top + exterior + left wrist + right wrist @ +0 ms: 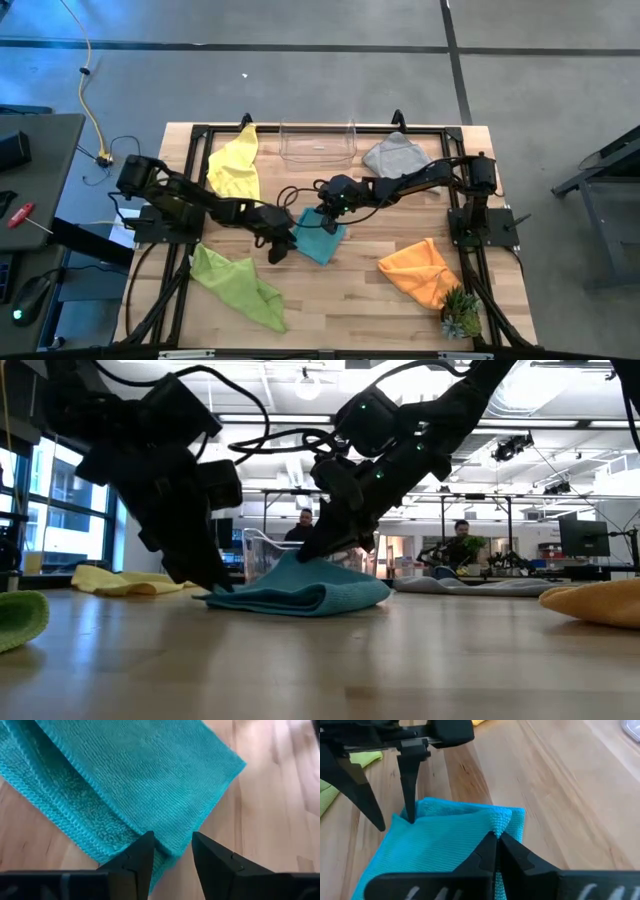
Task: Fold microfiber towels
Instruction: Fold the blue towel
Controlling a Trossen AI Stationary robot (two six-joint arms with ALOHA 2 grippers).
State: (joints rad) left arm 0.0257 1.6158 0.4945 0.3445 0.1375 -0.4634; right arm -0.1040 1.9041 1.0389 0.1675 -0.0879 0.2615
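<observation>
The teal blue towel [322,238] lies folded over on the middle of the table, its lower layers flat on the wood. My right gripper [497,837] is shut on it at its far side. My left gripper [172,845] stands open at the towel's left corner [172,851], which lies between its two fingers. Around it lie the yellow towel [235,165], the grey towel [397,155], the orange towel [420,270] and the lime green towel [240,285]. My left gripper slants down from the table's left side, one finger on each side of the towel's corner. One fingertip [411,817] meets the corner's top layer [422,820]; the other stands on the wood beside it. My right gripper pinches a bunched part of the towel's upper layer [500,822] between its two fingers. It slants down from the table's right side. That part is drawn up into a small peak [297,563], while the remainder of the towel lies on the table.
A clear plastic bin [318,142] stands at the far edge between the yellow and grey towels. A small green plant [460,315] sits at the near right corner. Bare wood lies in front of the teal towel. People sit in the room beyond the table.
</observation>
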